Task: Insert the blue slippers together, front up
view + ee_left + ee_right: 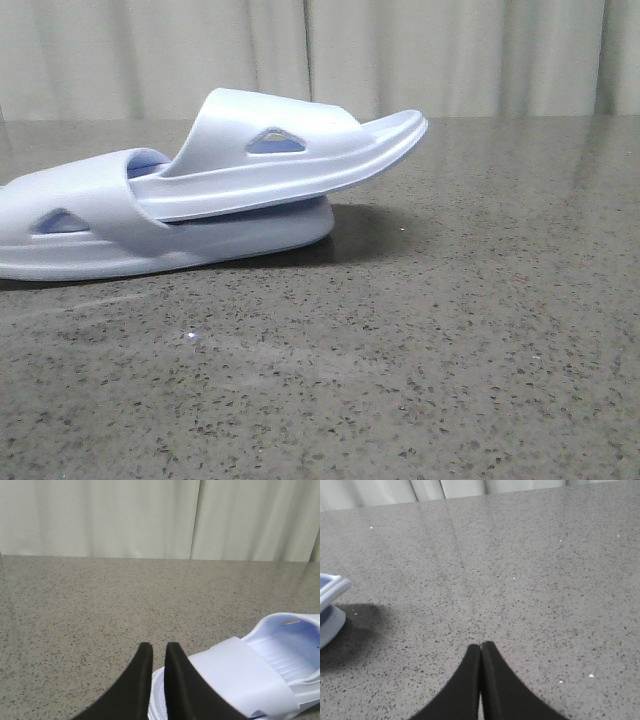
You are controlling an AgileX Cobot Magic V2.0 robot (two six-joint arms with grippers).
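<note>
Lower slipper (90, 225) heel cut by front view's left edge; upper slipper (290, 150) heel hidden under strap.

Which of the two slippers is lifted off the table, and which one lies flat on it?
The upper slipper is lifted: one end is tucked under the other's strap, its free end tilted up. The lower slipper lies flat on the table.

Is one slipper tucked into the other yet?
Yes: the upper slipper is pushed under the lower slipper's strap, its free end tilted upward.

Blue slippers (200, 190) pale blue-white; table (450, 350) grey, dark-speckled; curtain (450, 50) seemingly off-white.
</note>
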